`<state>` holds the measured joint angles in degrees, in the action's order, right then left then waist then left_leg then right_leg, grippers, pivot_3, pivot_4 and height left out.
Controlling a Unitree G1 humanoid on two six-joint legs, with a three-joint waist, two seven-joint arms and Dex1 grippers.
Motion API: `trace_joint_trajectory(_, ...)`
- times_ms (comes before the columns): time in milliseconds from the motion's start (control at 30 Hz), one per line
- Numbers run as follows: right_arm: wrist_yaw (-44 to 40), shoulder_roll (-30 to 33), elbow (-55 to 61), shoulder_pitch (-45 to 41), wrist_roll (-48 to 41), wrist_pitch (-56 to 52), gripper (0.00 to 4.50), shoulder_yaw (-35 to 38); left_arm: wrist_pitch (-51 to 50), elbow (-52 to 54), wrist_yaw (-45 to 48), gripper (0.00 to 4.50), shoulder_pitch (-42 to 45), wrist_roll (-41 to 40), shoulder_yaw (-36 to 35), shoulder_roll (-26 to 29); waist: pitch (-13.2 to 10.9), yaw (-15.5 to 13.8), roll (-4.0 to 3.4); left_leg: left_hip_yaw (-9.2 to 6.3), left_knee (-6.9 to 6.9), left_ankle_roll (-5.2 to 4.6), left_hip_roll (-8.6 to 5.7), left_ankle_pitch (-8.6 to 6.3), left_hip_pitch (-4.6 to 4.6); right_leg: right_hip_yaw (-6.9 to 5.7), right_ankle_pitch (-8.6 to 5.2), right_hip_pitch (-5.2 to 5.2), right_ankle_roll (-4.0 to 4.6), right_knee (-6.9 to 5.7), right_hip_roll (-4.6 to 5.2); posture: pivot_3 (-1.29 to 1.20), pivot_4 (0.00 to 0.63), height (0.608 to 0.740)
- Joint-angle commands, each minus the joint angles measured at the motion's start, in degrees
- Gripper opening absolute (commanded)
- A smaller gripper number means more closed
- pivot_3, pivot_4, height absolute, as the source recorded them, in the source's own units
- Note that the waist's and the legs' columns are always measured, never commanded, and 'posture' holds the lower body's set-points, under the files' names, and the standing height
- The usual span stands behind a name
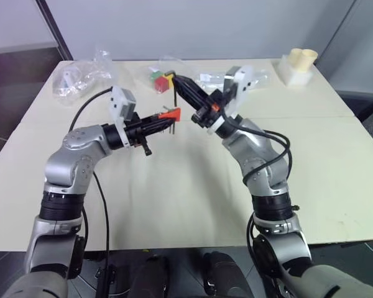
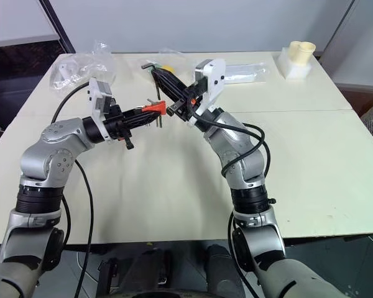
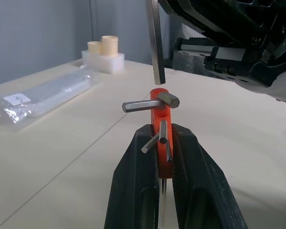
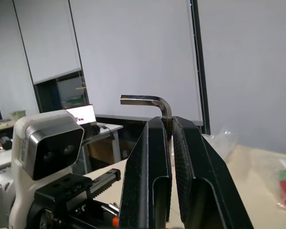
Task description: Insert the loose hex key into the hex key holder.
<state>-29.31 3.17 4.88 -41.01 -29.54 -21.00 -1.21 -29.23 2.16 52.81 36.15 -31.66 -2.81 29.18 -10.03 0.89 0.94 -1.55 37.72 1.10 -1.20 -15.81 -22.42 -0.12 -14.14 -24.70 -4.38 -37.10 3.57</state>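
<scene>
Left eye view looks down on a pale cream table (image 1: 174, 205) with a seam running across it. Along its far edge lie clear plastic bags (image 1: 81, 77), coloured cubes (image 1: 158, 82) and a white foam block (image 1: 295, 71) carrying cream cups. Grey wall panels stand behind the table, with a dark strut slanting at the far left. The right wrist view shows more of the room: white panels, a dark post, and a desk with a lit screen.

Both arms meet above the middle of the table, well clear of its top. The left gripper (image 1: 165, 121) is clenched on the holder (image 3: 158, 125), an orange block pinched between the two black fingers (image 3: 133, 191). It lies roughly level and points toward the right arm. Short dark keys stick out of it, two crossways near its tip and others angled lower down.

The right gripper (image 4: 169, 125) is clamped on the key (image 4: 145, 100), gripping its long shaft. The short bent end stands above the fingertips and turns off sideways. In the head views this gripper slants up and toward the robot's left, and the key's long shaft hangs down from the fingertips. In the left wrist view a grey metal shaft (image 3: 156, 43) hangs upright, its lower end just above the holder's tip and not touching it.
</scene>
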Motion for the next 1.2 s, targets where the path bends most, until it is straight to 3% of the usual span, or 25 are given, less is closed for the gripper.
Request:
trace_joint_trajectory(33, 0.6, -0.37, 3.45, -1.68, -1.2, 0.4, 0.08, 0.99, 1.22, 0.87, -0.19, 0.0, 1.26, -0.39, -1.21, -0.12, 0.0, 0.01, 0.0, 0.0, 0.0, 0.0, 0.0, 0.0, 0.0, 0.0, 0.0, 0.0, 0.0, 0.0, 0.0, 0.0, 0.15, 0.74)
trace_joint_trajectory(1200, 0.74, 0.55, 2.09, -1.16, 0.05, 2.55, 0.08, 0.9, 0.46, 1.98, -1.81, 0.0, 1.76, -2.53, -2.38, -0.35, 0.0, 0.06, 0.0, 0.0, -0.01, 0.0, 0.0, 0.0, 0.0, 0.0, 0.0, 0.0, 0.0, 0.01, 0.0, 0.0, 0.15, 0.74)
